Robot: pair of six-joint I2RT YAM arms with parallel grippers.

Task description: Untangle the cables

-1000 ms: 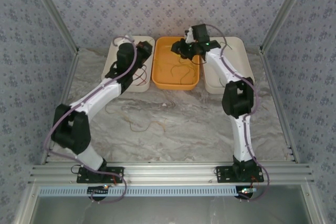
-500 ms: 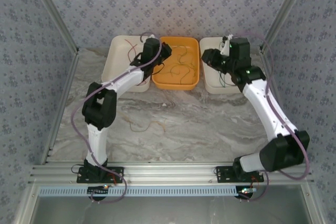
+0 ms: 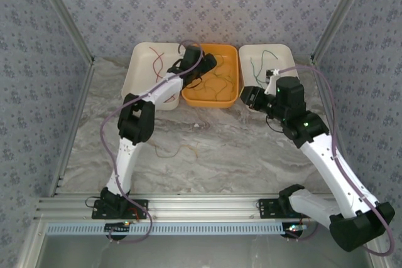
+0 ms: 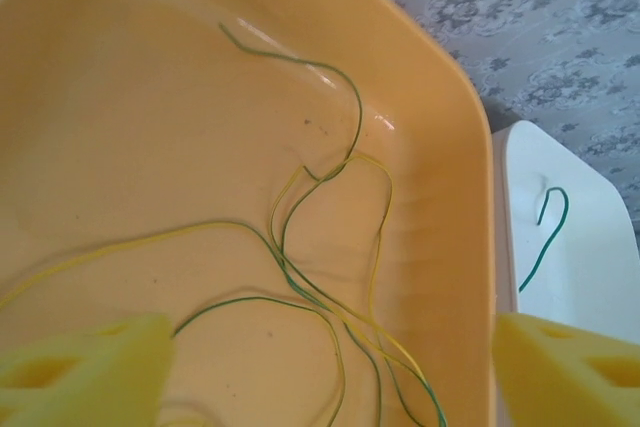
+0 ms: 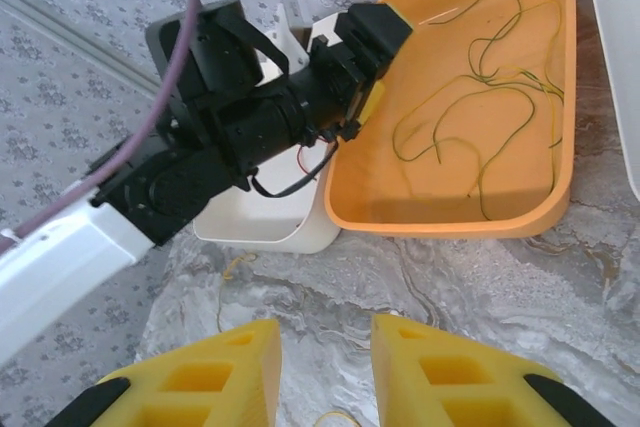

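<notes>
Left pincer gapes, empty, over the tangled thin green and yellow wires in the orange plastic tray.
The strands lie on the tray's floor straight ahead of this pincer and run lengthwise between its wide-apart yellow foam pads, so closing would likely catch them crosswise. The right pincer, parted only narrowly and holding nothing, hangs over the marbled table just outside the tray's near right corner, making it the farther arm.
</notes>
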